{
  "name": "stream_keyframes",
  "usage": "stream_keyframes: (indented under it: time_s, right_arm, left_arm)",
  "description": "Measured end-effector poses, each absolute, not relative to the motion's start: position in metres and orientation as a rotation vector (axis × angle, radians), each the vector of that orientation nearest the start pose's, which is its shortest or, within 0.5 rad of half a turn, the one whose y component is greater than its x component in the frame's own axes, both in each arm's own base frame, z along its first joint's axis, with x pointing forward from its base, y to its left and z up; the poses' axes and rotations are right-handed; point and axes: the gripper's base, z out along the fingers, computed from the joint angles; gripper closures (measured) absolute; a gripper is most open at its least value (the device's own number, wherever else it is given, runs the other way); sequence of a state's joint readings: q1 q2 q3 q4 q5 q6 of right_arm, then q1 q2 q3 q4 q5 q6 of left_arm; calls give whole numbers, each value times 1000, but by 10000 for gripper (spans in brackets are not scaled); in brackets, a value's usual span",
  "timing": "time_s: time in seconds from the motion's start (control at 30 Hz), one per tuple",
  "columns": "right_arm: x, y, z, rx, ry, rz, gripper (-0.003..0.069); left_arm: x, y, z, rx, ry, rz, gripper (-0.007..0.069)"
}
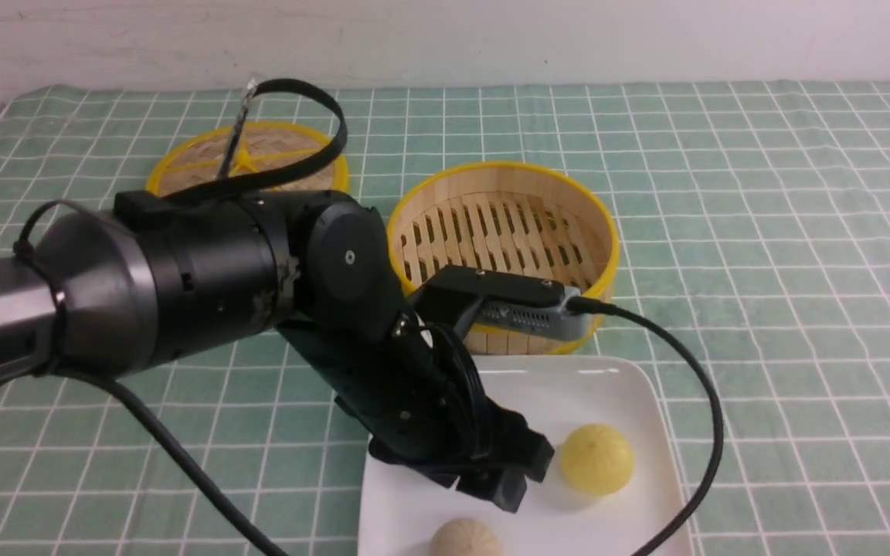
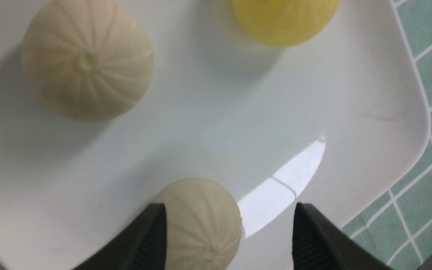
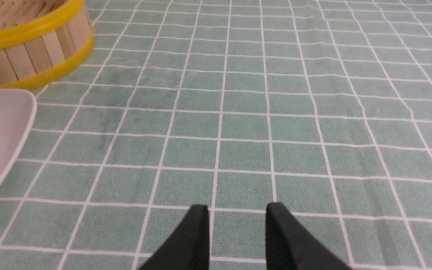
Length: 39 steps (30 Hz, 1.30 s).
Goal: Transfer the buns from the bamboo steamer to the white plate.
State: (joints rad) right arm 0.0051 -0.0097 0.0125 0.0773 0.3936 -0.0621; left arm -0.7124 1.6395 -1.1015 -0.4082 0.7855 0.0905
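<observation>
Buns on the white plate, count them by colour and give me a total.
Cream-white buns: 2
Yellow bun: 1
Total on the white plate: 3

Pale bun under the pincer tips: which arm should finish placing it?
Left. The left pincer is open above that bun on the white plate; the right pincer hovers over the cloth, off the plate.
</observation>
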Motion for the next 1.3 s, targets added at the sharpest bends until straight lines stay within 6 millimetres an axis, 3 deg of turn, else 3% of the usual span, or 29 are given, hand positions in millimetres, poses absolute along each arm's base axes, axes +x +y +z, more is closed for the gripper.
stream_keyframes:
  time_s: [0.17, 0.27, 0.33, 0.43, 0.57, 0.8, 0.93, 1.07, 1.3]
  right_arm:
    - [52, 3, 174, -16, 1879, 38, 419]
    - [52, 3, 174, -16, 1879, 38, 419]
    - [52, 3, 174, -16, 1879, 38, 419]
    - [52, 3, 174, -16, 1879, 38, 419]
    - [52, 3, 174, -16, 1879, 38, 419]
    - [52, 3, 174, -16, 1879, 38, 419]
    - [52, 3, 174, -16, 1879, 38, 419]
    - [52, 3, 174, -16, 1879, 38, 419]
    - [52, 3, 174, -16, 1879, 38, 419]
  left_arm:
    - [238, -239, 247, 752, 2693, -645, 390]
    - [245, -244, 272, 777, 2636, -645, 564]
    - [251, -246, 294, 829, 2584, -606, 608]
    - [252, -239, 333, 904, 2505, -508, 623]
    - [237, -211, 387, 920, 2428, -333, 623]
    - [195, -160, 429, 797, 2388, -219, 623]
    - [158, -130, 433, 713, 2377, -295, 623]
    - [118, -102, 415, 614, 2289, -446, 623]
    - [94, -86, 371, 422, 1956, -714, 623]
